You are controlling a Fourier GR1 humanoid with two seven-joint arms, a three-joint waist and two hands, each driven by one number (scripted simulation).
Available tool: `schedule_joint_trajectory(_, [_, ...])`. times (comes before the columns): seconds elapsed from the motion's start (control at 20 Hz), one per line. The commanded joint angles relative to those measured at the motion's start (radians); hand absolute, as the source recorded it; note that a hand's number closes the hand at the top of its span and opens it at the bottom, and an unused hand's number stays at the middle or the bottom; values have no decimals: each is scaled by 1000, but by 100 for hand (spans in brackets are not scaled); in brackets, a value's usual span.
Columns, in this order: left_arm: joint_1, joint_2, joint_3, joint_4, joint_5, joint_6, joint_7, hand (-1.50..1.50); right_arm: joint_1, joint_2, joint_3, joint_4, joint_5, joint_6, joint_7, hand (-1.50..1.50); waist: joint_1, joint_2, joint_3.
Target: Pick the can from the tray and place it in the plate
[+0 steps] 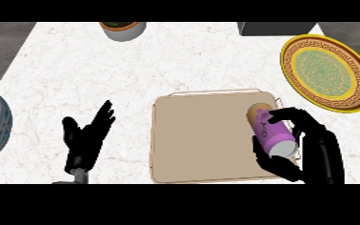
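Head view: right hand [309, 143] curled round can [271, 129] over tray [200, 143].

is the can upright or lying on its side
On its side: the can lies lengthwise over the tray, right hand curled round it.

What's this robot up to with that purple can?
The robot's right hand is curled round a purple can, which lies over the right part of a tan tray on the white counter. The can is meant to go on the yellow patterned plate beyond the tray to the right, which holds nothing yet. The left hand rests open at the lower left, fingers up. A small pot stands at the counter's far edge.
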Motion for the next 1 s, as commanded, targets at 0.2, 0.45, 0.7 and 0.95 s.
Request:
schedule_joint_trajectory(0.2, [12, -19, -23, -30, -20, 11, 7, 0, -87, -41, -327, 142, -430, -23, -185, 150, 11, 2, 1])
schedule_joint_trajectory(0.45, [21, -1, -6, -57, -5, -3, 31, 0, -242, -146, -507, 494, -467, -50, -379, 150, 22, 4, 1])
schedule_joint_trajectory(0.7, [-2, -32, -23, -12, -23, 5, 7, 0, -420, -175, -619, 812, -515, -132, -546, 150, 26, 7, 2])
schedule_joint_trajectory(0.95, [8, 6, -3, -16, -12, -32, -6, 0, -618, -297, -713, 1165, -556, -110, -695, 150, 42, 11, 2])
